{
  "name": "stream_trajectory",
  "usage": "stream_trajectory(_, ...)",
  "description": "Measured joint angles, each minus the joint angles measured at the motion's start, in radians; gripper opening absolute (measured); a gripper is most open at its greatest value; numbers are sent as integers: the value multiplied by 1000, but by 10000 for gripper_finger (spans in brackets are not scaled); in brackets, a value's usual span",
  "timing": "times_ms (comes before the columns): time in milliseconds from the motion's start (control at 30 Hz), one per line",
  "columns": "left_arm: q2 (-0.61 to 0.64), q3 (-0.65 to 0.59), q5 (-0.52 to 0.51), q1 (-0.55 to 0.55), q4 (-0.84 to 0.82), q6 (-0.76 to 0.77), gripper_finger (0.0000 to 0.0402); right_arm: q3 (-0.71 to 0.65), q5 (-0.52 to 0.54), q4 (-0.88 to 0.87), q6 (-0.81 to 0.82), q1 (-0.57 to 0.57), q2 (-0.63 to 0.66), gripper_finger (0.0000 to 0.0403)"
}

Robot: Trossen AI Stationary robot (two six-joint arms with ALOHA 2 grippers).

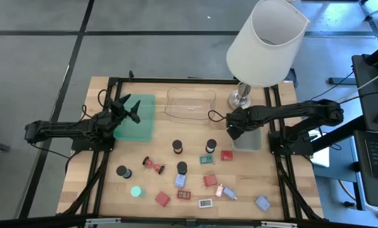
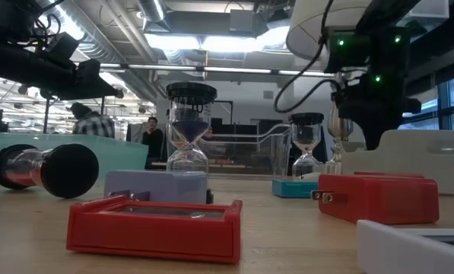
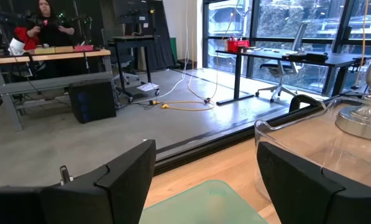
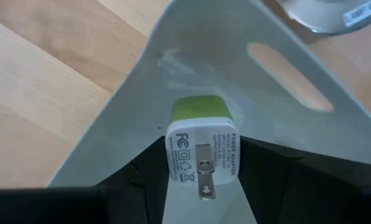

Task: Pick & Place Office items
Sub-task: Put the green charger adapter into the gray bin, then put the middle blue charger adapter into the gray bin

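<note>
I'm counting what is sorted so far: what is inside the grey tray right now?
Nothing is lying in the grey tray yet: its visible floor is bare. The right tool holds a white-and-green charger plug just above it. The tool and plug hide the floor beneath them.

I see my right gripper (image 1: 234,130) over the grey plastic tray (image 1: 251,140), left gripper (image 1: 129,109) above the green tray (image 1: 138,120).

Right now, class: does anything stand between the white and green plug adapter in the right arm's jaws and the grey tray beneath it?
Nothing visible does. The right gripper holds the white and green plug adapter directly over the grey tray, whose floor below it is bare. The left gripper waits, open, over the green tray.
</note>
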State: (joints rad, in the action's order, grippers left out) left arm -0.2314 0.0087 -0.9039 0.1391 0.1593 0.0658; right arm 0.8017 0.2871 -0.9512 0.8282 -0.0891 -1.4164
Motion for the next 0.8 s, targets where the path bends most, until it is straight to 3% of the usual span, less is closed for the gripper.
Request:
stream_trajectory(400, 0, 0, 0, 0, 0, 0, 279, 0, -8, 17, -30, 0, -76, 167)
stream_trajectory(800, 0, 0, 0, 0, 0, 0, 279, 10, -15, -18, -78, 0, -65, 238)
